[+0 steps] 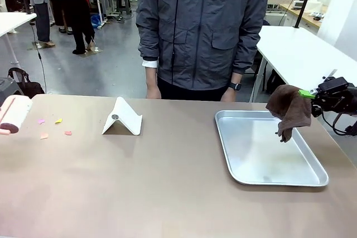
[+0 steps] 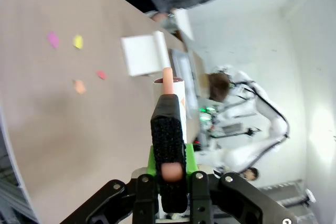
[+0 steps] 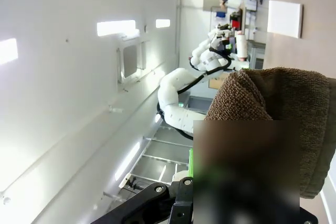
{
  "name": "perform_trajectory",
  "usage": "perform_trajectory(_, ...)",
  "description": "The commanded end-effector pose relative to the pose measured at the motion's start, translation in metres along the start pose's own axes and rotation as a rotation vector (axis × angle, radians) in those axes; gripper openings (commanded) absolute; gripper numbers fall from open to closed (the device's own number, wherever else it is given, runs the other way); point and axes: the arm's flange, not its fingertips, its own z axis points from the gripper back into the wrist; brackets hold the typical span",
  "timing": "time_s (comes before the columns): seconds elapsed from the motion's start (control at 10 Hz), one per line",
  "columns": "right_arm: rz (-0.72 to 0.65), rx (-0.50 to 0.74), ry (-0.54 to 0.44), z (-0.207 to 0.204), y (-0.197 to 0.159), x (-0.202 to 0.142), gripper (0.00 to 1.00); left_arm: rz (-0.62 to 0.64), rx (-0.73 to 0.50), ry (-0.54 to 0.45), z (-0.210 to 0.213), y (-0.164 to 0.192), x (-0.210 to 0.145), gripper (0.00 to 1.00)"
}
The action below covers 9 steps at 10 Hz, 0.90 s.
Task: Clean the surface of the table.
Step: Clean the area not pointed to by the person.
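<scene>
right now the large brownish-taupe matte table (image 1: 167, 188) is filling the foreground of the front view, stretching from the robot's side to a person in a grey zip jacket (image 1: 203, 26) who is standing at its far edge. a shiny rectangular metal tray (image 1: 245, 176) is lying flat on the table's right part. the right gripper (image 1: 308, 94) is hanging by the table's right edge near the tray's far right corner. its jaws are clamping on a dark brown terry cloth (image 1: 290, 110), which is drooping above that corner; whether it is touching the tray cannot be told. the left gripper (image 2: 169, 113) is working at the table's left edge, with its jaws pressing together on the pink handle of a pale pink and white roller (image 1: 15, 113). whether the roller is touching the tabletop cannot be told. four small coloured paper scraps (image 1: 58, 120) in pink, yellow, orange and red are lying on the table just beside the roller. a white folded tent-shaped stand (image 1: 122, 120) is standing on the table between the scraps and the tray, well apart from the tray.
</scene>
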Motion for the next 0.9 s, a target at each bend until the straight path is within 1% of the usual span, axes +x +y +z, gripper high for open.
perform_trajectory(0.0,0.01,0.005,0.002,-0.003,0.006,-0.003,0.07,-0.036,0.152,0.0,-0.021,-0.019,-0.001,0.22)
perform_trajectory(0.1,0.01,0.005,0.002,-0.003,0.006,-0.003,0.07,-0.021,0.248,-0.051,-0.024,-0.022,0.002,0.22)
perform_trajectory(0.2,0.01,0.005,0.002,-0.003,0.006,-0.003,0.07,-0.026,0.263,-0.072,-0.024,-0.027,0.005,0.22)
perform_trajectory(0.3,0.01,0.005,0.002,-0.003,0.006,-0.003,0.07,-0.011,0.316,-0.098,-0.024,-0.031,0.008,0.22)
perform_trajectory(0.4,0.01,0.005,0.002,-0.003,0.006,-0.003,0.07,0.025,0.375,-0.113,-0.025,-0.029,0.011,0.22)
perform_trajectory(0.6,0.01,0.005,0.002,-0.003,0.006,-0.003,0.07,0.033,0.516,-0.132,-0.031,-0.027,0.004,0.22)
perform_trajectory(0.7,0.01,0.005,0.002,-0.003,0.006,-0.003,0.07,0.05,0.552,-0.124,-0.034,-0.026,0.002,0.22)
perform_trajectory(0.8,0.01,0.005,0.002,-0.003,0.006,-0.003,0.07,0.106,0.592,-0.155,-0.034,-0.022,0.003,0.22)
